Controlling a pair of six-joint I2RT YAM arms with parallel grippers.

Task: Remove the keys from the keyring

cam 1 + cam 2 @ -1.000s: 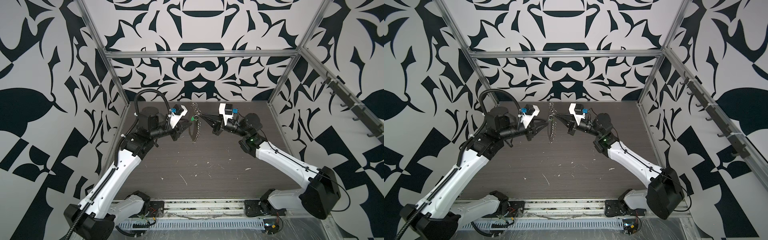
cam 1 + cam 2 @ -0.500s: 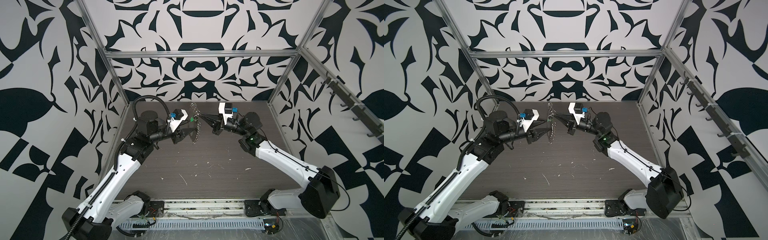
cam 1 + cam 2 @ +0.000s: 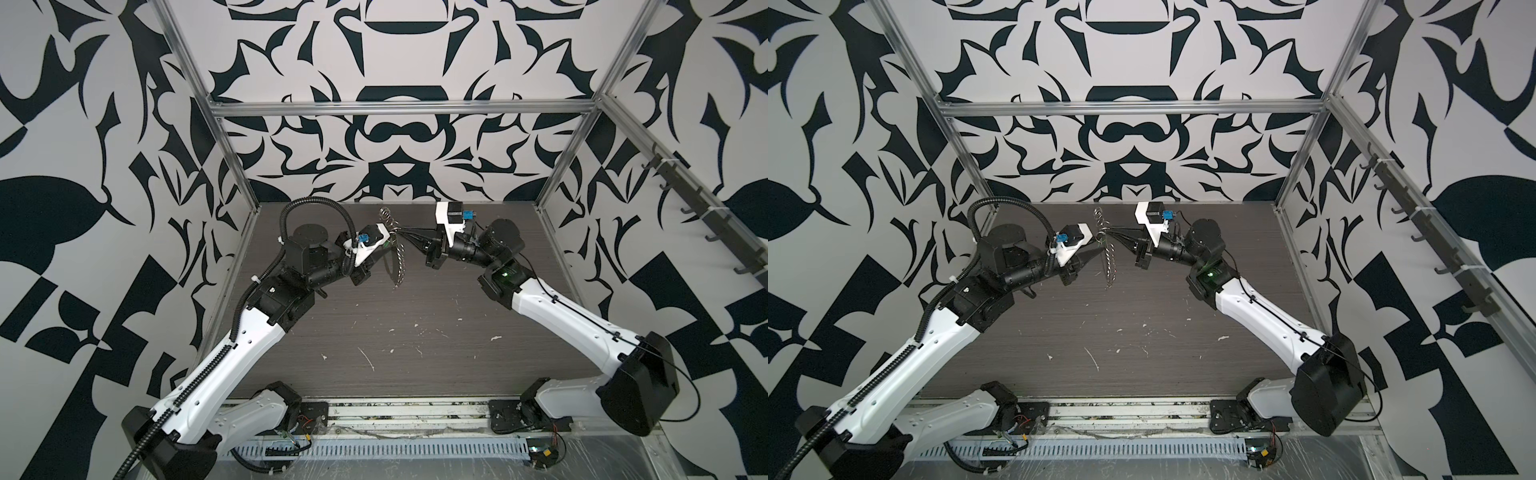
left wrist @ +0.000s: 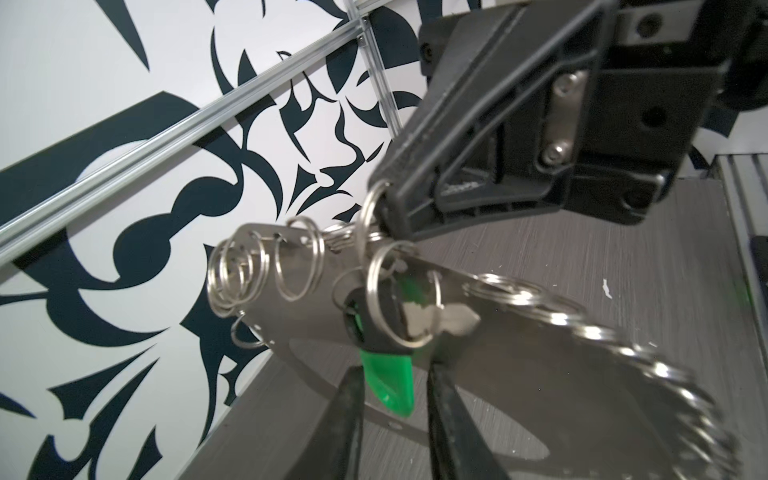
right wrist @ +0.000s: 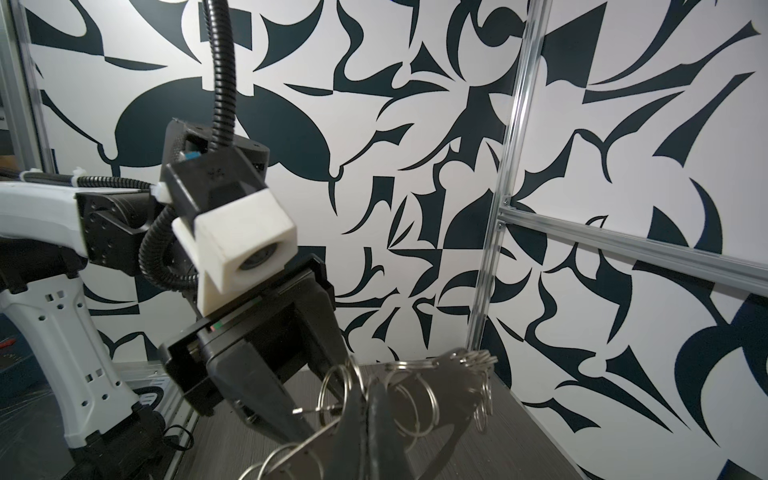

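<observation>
My right gripper (image 5: pixel 365 399) is shut on the keyring (image 5: pixel 453 386), a flat grey loop strung with small silver split rings, and holds it in the air above the table's back middle in both top views (image 3: pixel 399 266) (image 3: pixel 1109 262). The keys (image 4: pixel 390 316) hang from one split ring: a dark-headed key with a silver blade, and a bright green tag (image 4: pixel 390 382). My left gripper (image 4: pixel 392 370) is open, and its two black fingers (image 4: pixel 349 399) stand on either side of the tag's tip with a small gap each side. In a top view my left gripper (image 3: pixel 384 249) faces the right gripper (image 3: pixel 405 234).
The dark wood-grain table (image 3: pixel 399 340) carries small white flecks and scratches. Patterned black-and-white walls on an aluminium frame (image 3: pixel 399 109) close in the back and both sides. A rail of dark hooks (image 3: pixel 706 208) runs along the right wall.
My left arm has shifted right towards the hanging keyring. Its jaws widened and then narrowed around the green tag. The right arm has held still with the keyring.
</observation>
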